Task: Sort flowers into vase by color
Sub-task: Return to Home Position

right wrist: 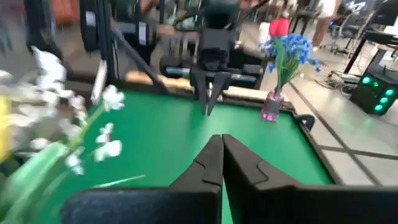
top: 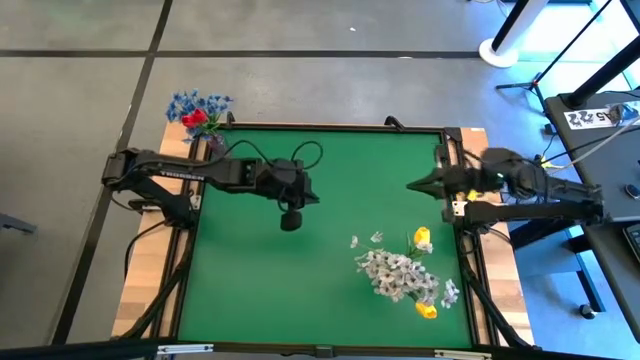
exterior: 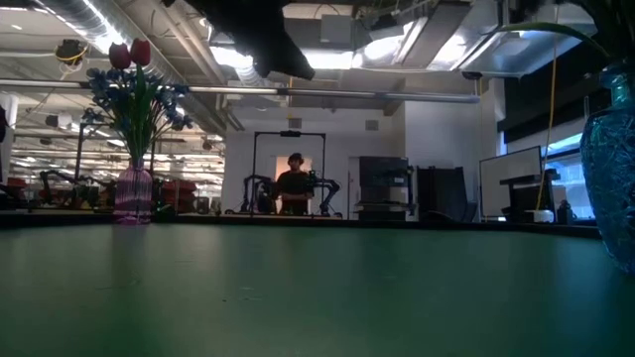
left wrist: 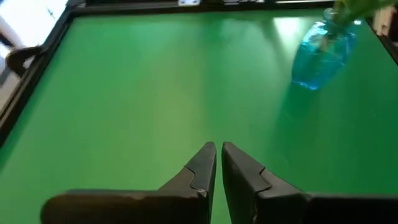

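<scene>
Red tulips (top: 195,117), blue sprigs (top: 185,103) upright in pink vase (exterior: 132,193), well apart from left fingers (left wrist: 202,165). White sprays (top: 395,272), yellow tulips (top: 422,238) in blue vase (left wrist: 320,53), near right fingers (right wrist: 211,158).

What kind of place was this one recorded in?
Probably a robotics lab or open workshop: beyond the green table stands another arm rig with a person at it, exposed ducts cross the ceiling, and monitors stand at the far side.

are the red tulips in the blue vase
No, the red tulips stand with the blue sprigs in the pink vase, far across the table from the blue vase.
</scene>
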You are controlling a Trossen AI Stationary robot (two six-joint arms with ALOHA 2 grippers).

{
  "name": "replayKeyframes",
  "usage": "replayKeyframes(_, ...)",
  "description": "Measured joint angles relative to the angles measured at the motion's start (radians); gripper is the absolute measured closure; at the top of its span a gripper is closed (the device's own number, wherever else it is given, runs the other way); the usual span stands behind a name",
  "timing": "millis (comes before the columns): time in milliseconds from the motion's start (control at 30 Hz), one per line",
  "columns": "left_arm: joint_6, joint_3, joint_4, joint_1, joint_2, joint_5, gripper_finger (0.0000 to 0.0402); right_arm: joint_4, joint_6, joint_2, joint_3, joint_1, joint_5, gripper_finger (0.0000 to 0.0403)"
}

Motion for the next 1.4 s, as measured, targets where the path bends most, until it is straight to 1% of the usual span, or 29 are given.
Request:
replayKeyframes(133, 0.023, -0.071, 0.051, -0.015, -0.032, -0.001, 0.0379, 0.069, 0.120, -0.205, -0.160, 0.000, 0.016, 0.0395)
replayKeyframes(200, 0.003, -0.129, 0.112, -0.009, -0.078, -0.025, 0.0379, 0.066, 0.156, -0.307, -0.233, 0.000, 0.049, 0.0399)
replayKeyframes(300, -0.034, -0.242, 0.199, -0.007, -0.185, -0.045, 0.0379, 0.080, 0.195, -0.445, -0.308, 0.000, 0.062, 0.0398)
replayKeyframes(400, -0.073, -0.374, 0.302, -0.014, -0.325, -0.063, 0.0379, 0.081, 0.214, -0.558, -0.359, 0.000, 0.062, 0.0392)
replayKeyframes(467, -0.093, -0.465, 0.400, -0.017, -0.428, -0.121, 0.0379, 0.102, 0.226, -0.572, -0.381, 0.000, 0.061, 0.0392)
replayKeyframes(533, -0.127, -0.545, 0.457, -0.018, -0.521, -0.239, 0.0379, 0.068, 0.234, -0.571, -0.387, 0.000, 0.069, 0.0393)
replayKeyframes(567, -0.164, -0.578, 0.467, -0.017, -0.559, -0.299, 0.0379, 0.082, 0.241, -0.562, -0.390, 0.000, 0.093, 0.0395)
replayKeyframes(633, -0.267, -0.639, 0.457, -0.013, -0.636, -0.406, 0.0379, 0.096, 0.252, -0.536, -0.403, 0.000, 0.179, 0.0397)
replayKeyframes(667, -0.323, -0.662, 0.455, -0.012, -0.669, -0.444, 0.0379, 0.060, 0.252, -0.534, -0.411, 0.000, 0.219, 0.0398)
replayKeyframes(700, -0.378, -0.681, 0.464, -0.012, -0.696, -0.454, 0.0380, 0.046, 0.251, -0.527, -0.413, 0.000, 0.264, 0.0398)
replayKeyframes(767, -0.377, -0.736, 0.465, -0.023, -0.757, -0.435, 0.0380, 0.051, 0.283, -0.515, -0.407, 0.000, 0.343, 0.0399)
replayKeyframes(833, -0.315, -0.795, 0.517, -0.048, -0.801, -0.379, 0.0380, 0.045, 0.384, -0.514, -0.422, -0.001, 0.369, 0.0399)
replayKeyframes(900, -0.255, -0.860, 0.616, -0.074, -0.847, -0.327, 0.0380, 0.111, 0.426, -0.507, -0.461, -0.001, 0.386, 0.0399)
replayKeyframes(1000, -0.164, -0.971, 0.816, -0.114, -0.913, -0.235, 0.0380, 0.215, 0.373, -0.512, -0.531, 0.000, 0.337, 0.0399)
replayKeyframes(1100, -0.117, -1.080, 1.010, -0.126, -0.966, -0.099, 0.0380, 0.309, 0.320, -0.510, -0.599, 0.000, 0.323, 0.0399)
replayKeyframes(1200, -0.123, -1.086, 0.963, -0.105, -1.033, 0.037, 0.0380, 0.373, 0.260, -0.512, -0.648, 0.000, 0.337, 0.0399)
replayKeyframes(1233, -0.125, -1.089, 0.942, -0.092, -1.056, 0.060, 0.0380, 0.371, 0.236, -0.511, -0.661, 0.000, 0.353, 0.0399)
replayKeyframes(1333, -0.149, -1.090, 0.830, -0.041, -1.130, 0.060, 0.0380, 0.363, 0.176, -0.507, -0.700, 0.000, 0.380, 0.0400)
replayKeyframes(1400, -0.153, -1.090, 0.764, -0.016, -1.192, 0.065, 0.0380, 0.361, 0.176, -0.507, -0.731, 0.000, 0.392, 0.0400)
